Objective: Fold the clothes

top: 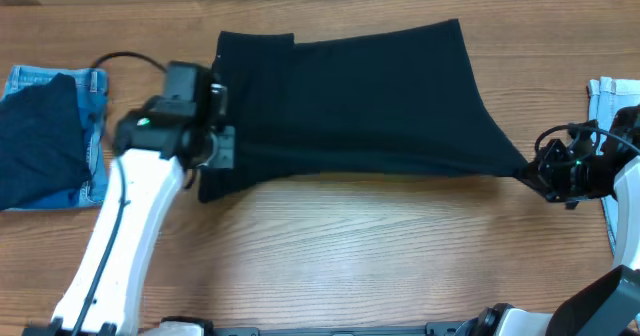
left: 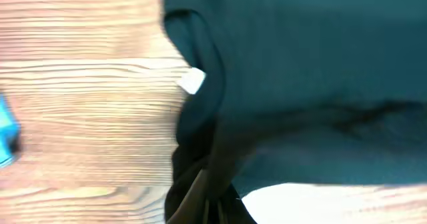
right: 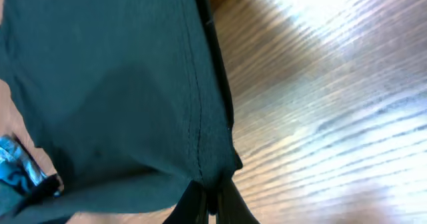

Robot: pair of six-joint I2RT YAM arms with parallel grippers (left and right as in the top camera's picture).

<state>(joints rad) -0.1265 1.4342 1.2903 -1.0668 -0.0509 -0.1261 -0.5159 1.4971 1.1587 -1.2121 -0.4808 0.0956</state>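
Note:
A dark garment (top: 350,101) lies spread across the middle of the wooden table, stretched between my two grippers. My left gripper (top: 212,159) is shut on its front left corner. In the left wrist view the dark cloth (left: 300,71) bunches into the jaws (left: 215,207), with a white tag (left: 192,81) showing. My right gripper (top: 532,172) is shut on the garment's front right corner, pulled to a point. In the right wrist view the hemmed cloth (right: 120,91) runs into the jaws (right: 210,197).
A pile of folded blue jeans and a dark garment (top: 45,136) sits at the table's left edge. A light denim piece (top: 607,101) lies at the right edge, behind the right arm. Bare wood (top: 380,256) runs along the front.

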